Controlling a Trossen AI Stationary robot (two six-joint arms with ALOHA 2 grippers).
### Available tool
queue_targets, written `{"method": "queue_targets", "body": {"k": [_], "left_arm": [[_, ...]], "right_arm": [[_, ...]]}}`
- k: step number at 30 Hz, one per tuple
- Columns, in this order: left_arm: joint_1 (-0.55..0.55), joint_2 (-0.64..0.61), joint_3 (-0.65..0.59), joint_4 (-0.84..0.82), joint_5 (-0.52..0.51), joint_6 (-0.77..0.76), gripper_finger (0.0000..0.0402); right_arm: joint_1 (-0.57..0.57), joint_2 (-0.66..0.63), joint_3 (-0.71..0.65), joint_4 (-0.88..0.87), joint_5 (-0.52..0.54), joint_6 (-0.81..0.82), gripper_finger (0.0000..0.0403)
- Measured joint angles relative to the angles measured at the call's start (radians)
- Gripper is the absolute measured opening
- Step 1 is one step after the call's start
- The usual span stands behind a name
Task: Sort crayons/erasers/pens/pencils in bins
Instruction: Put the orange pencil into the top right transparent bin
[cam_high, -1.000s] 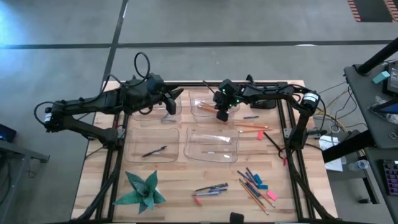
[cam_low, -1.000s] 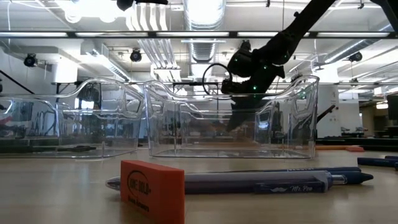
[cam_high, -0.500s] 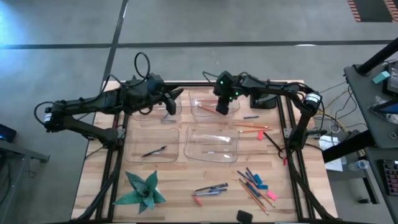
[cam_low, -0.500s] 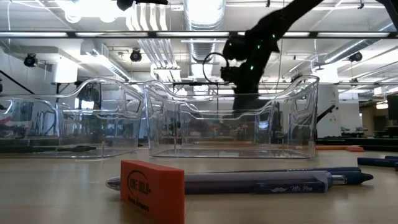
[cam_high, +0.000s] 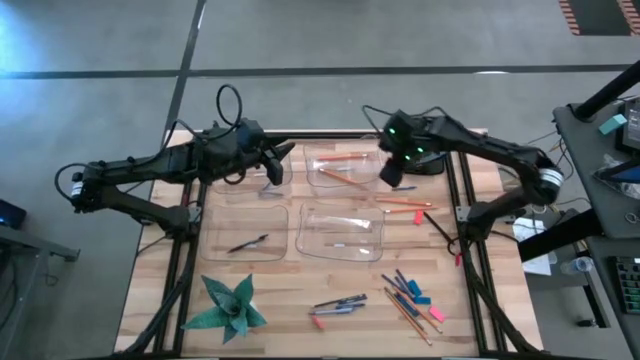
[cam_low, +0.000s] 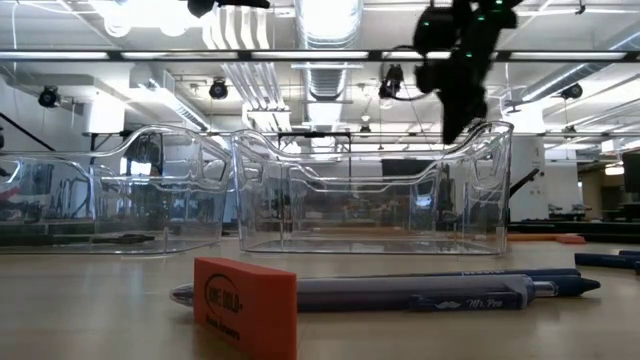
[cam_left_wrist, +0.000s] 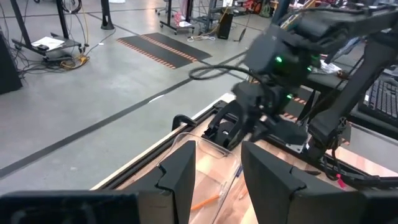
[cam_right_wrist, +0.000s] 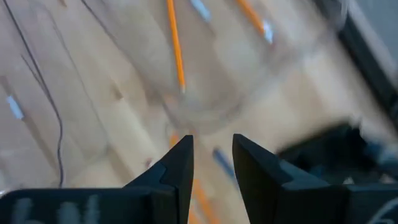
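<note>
- Right gripper (cam_high: 391, 178) hovered at the pencil bin's (cam_high: 341, 178) edge, jaws parted, empty.
- Left gripper (cam_high: 277, 172) waited, jaws parted.
- Only the low view showed an orange eraser (cam_low: 245, 305) fronting a pen (cam_low: 420, 291).

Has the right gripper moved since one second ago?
Yes. The right gripper has left the far right clear plastic bin, shifting rightward past its right edge, fingers open and empty.

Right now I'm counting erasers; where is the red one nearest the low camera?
In the low view the red eraser stands at the table's near edge, just in front of a pen.
</note>
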Motion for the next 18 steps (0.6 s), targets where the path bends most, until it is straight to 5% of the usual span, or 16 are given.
{"method": "queue_targets", "body": {"k": [10,18], "left_arm": [[0.0,0.0,0.0,0.005,0.0,0.05,0.0116],[0.0,0.0,0.0,0.005,0.0,0.044,0.0116]], "right_arm": [[0.014,-0.118,-0.369,0.197,-0.224,-0.034,0.009],[0.013,-0.101,-0.536,0.272,-0.249,-0.249,0.0083]]}}
